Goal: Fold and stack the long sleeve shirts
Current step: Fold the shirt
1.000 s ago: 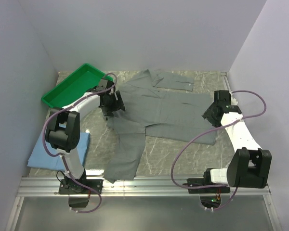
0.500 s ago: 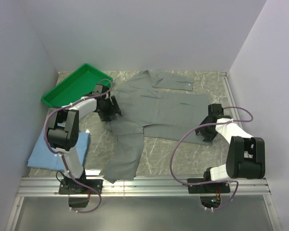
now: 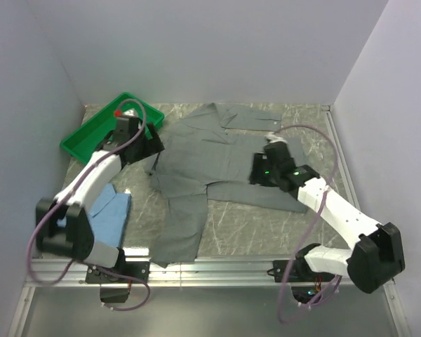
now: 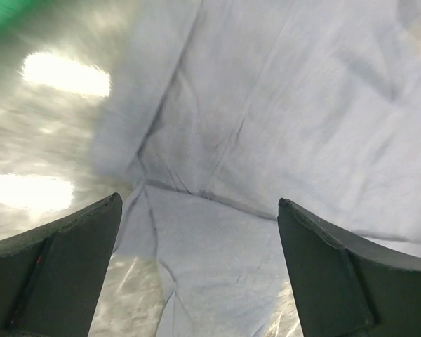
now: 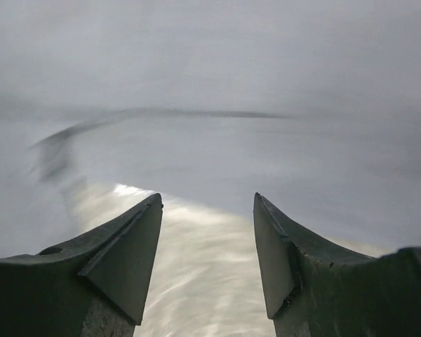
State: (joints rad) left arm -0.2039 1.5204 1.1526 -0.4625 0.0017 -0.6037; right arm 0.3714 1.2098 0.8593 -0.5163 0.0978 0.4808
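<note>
The grey long sleeve shirt [image 3: 224,151] lies spread flat in the middle of the table, collar to the left, one sleeve trailing toward the near edge [image 3: 179,235]. The light blue shirt [image 3: 111,209] lies at the near left, partly hidden under my left arm. My left gripper [image 3: 153,140] hovers over the grey shirt's left edge, open wide with nothing between its fingers [image 4: 198,203]. My right gripper [image 3: 256,170] hangs over the shirt's lower right part, open and empty [image 5: 207,199], above the cloth's edge [image 5: 266,91] and the bare table [image 5: 196,281].
A green plastic tray [image 3: 91,130] stands at the back left, right behind my left wrist. Grey walls close the table in on the left, back and right. A metal rail [image 3: 210,270] runs along the near edge.
My left arm has lifted and pulled back toward the tray, its jaws widening. My right arm has swung from the shirt's right edge leftward toward the shirt's middle.
</note>
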